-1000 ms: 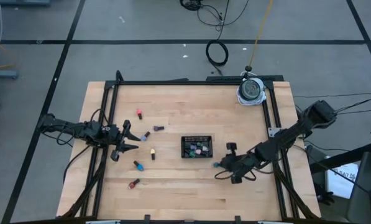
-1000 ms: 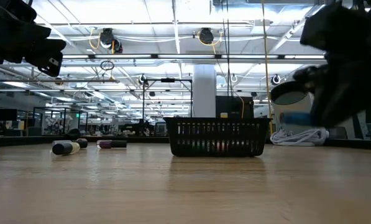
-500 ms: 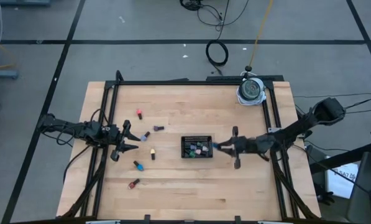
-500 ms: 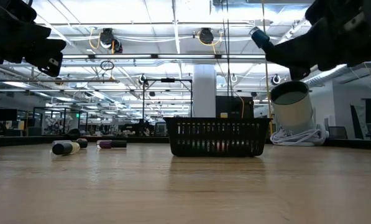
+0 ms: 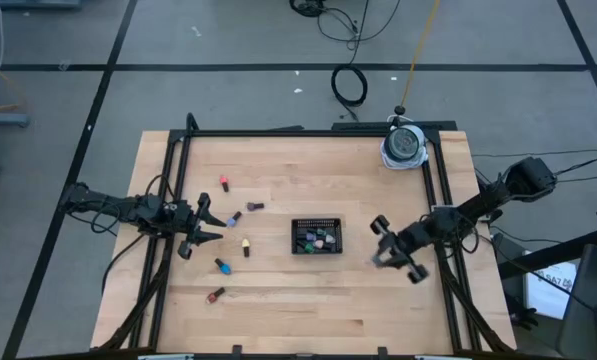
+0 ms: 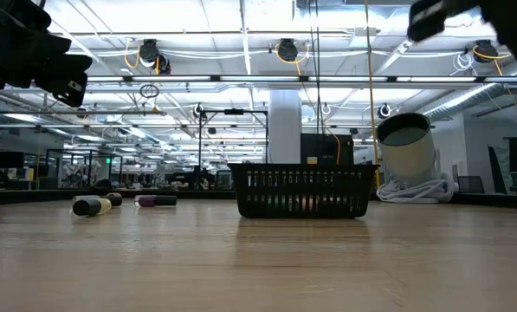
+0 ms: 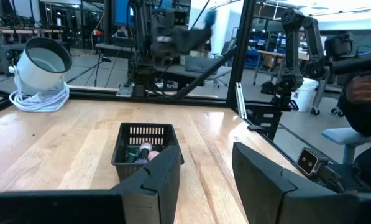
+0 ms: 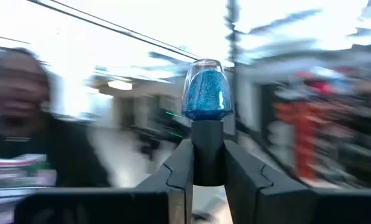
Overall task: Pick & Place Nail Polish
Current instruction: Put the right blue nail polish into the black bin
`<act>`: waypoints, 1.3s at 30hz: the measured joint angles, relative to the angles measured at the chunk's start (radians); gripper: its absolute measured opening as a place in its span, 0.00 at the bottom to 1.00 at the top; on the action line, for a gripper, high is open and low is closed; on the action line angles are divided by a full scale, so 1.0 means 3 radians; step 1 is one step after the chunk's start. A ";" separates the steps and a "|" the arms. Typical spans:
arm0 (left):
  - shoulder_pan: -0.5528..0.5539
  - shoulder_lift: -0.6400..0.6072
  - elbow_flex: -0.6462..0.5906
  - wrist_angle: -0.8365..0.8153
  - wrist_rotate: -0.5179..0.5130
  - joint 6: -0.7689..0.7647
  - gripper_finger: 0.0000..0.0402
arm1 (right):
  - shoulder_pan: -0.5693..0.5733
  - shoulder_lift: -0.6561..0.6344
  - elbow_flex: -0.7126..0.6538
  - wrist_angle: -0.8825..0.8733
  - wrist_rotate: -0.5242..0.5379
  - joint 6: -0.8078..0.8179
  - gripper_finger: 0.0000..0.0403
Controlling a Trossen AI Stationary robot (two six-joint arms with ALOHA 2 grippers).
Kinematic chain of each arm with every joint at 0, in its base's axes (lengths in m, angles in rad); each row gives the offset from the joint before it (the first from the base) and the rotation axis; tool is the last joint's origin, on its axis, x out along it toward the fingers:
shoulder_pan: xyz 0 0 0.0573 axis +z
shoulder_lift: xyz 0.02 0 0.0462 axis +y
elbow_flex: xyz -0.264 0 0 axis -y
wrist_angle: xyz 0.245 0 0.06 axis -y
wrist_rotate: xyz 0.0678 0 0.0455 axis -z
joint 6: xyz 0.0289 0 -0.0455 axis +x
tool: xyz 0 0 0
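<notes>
Now — right gripper [image 8: 207,167] jaws clamped on blue nail polish [image 8: 206,93] | left gripper [image 7: 204,174] jaws parted, empty

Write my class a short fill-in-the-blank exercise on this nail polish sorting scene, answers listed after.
1. The right gripper is shut on a glittery ____ bottle, holding it by its dark cap.
2. The black mesh tray already holds ____ bottles.
3. The left gripper hovers with its fingers ____.
4. The white lamp sits at the table's far ____ corner.

Answers: blue; several; open; right

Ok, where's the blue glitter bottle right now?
The blue glitter bottle is pinched by its dark cap in the right gripper, held above the table's right side, just right of the black mesh tray.
</notes>
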 joint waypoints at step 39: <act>0.0000 0.0000 0.0000 0.0000 -0.0001 0.0000 0.36 | 0.0464 0.0006 0.0243 0.0137 -0.0588 -0.0096 0.12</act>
